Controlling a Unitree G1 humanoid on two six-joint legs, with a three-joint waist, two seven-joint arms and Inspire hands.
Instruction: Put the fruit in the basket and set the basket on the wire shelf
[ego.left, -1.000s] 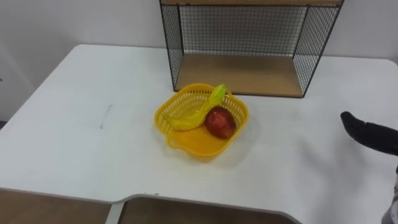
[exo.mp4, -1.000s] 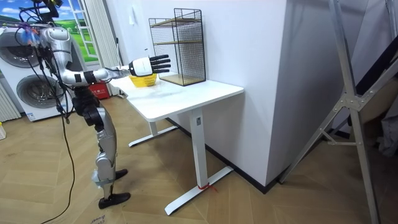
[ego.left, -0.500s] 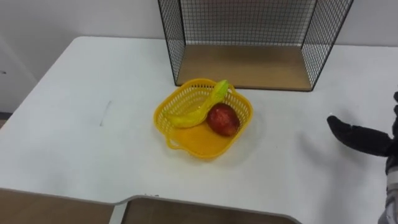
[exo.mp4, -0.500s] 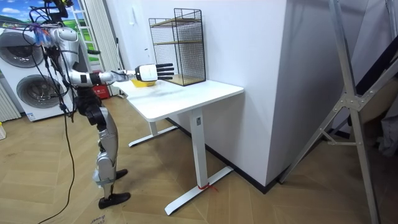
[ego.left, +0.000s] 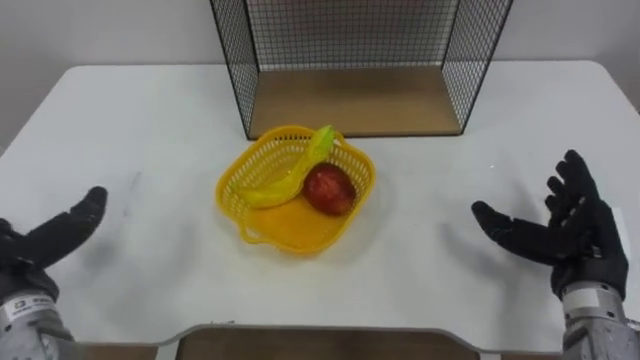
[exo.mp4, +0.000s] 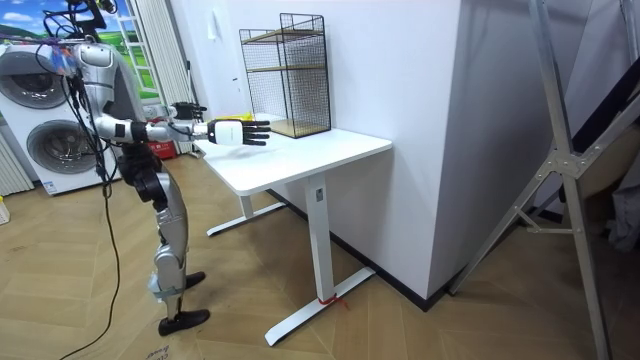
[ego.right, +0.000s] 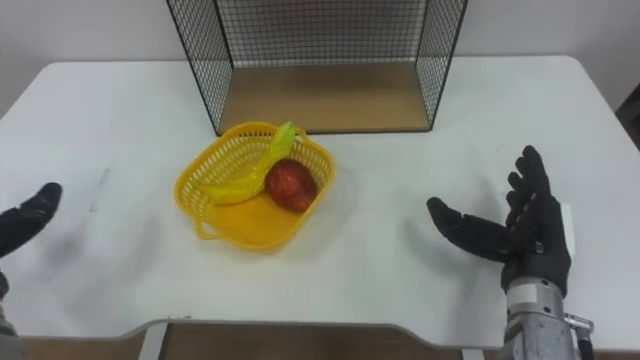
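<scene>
A yellow plastic basket (ego.left: 262, 228) stands on the white table (ego.left: 420, 270), just in front of the wire shelf (ego.left: 350, 60). Inside it lie a yellow banana (ego.left: 290, 175) and a red apple (ego.left: 328, 189). My left hand (ego.left: 45, 240) is open at the table's left front, well to the left of the basket. My right hand (ego.left: 560, 232) is open on the other side, palm turned toward the basket, about as far from it. Neither hand touches anything. In the room view I stand at the table's long front side with both arms stretched over it (exo.mp4: 232, 131).
The wire shelf has a wooden floor (ego.left: 355, 102) open toward me, right behind the basket. A second shelf level (exo.mp4: 285, 40) rises above it. The table's front edge (ego.left: 300, 332) runs close below my hands. A washing machine (exo.mp4: 40, 140) stands behind me.
My left hand has come up into view at the left front. My right hand has swung in from the right edge. The camera has shifted; the basket stayed put.
</scene>
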